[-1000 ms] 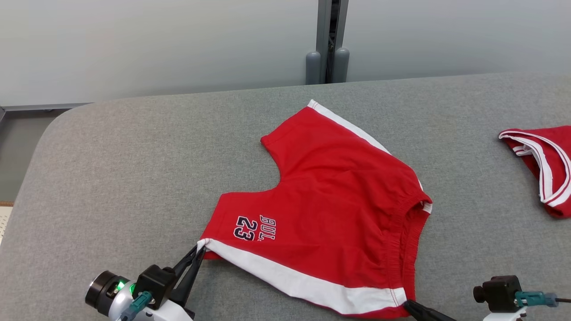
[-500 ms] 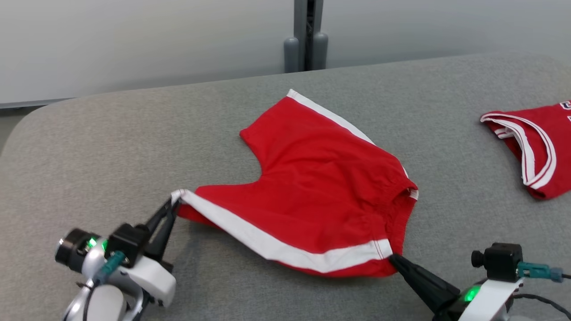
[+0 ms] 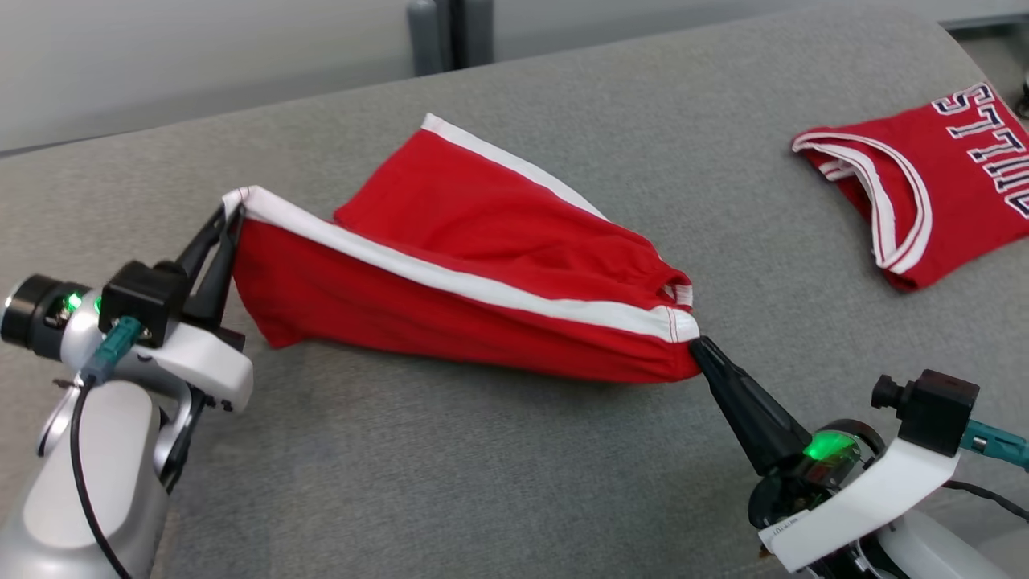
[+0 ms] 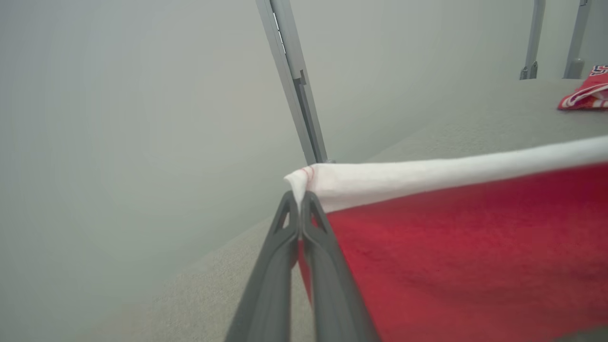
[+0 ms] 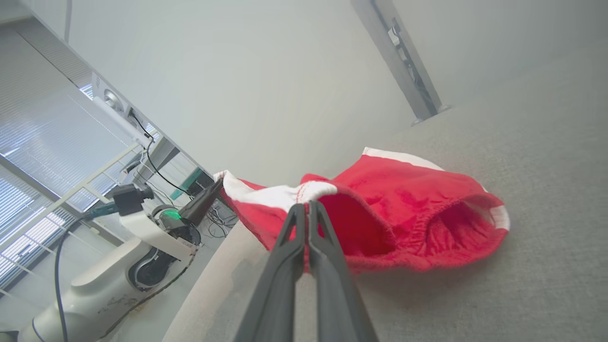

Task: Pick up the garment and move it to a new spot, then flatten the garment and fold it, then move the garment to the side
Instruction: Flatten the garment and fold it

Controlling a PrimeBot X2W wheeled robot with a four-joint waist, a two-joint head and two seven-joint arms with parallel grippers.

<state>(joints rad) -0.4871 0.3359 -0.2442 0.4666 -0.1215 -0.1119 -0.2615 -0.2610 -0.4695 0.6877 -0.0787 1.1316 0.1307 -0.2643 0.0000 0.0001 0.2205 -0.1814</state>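
Observation:
The garment (image 3: 450,265) is a pair of red shorts with white side stripes, lifted along its near edge above the grey table (image 3: 402,450). My left gripper (image 3: 229,211) is shut on the white-striped leg corner at the left. In the left wrist view the garment (image 4: 451,228) stretches right from my left gripper (image 4: 300,195), whose tips pinch the white corner. My right gripper (image 3: 696,344) is shut on the waistband corner at the right. The right wrist view shows the garment (image 5: 403,209) hanging open at the elastic waist beyond my right gripper (image 5: 305,205). The far leg rests on the table.
A red jersey (image 3: 932,185) with white trim and dark lettering lies at the table's far right, also visible as the red jersey (image 4: 586,92) in the left wrist view. A grey post (image 3: 438,36) stands behind the table's far edge. Bare grey surface lies in front of the garment.
Both grippers have lifted the near edge of the shorts off the table, folding it up so the printed front is hidden. The head camera has turned, shifting the scene left.

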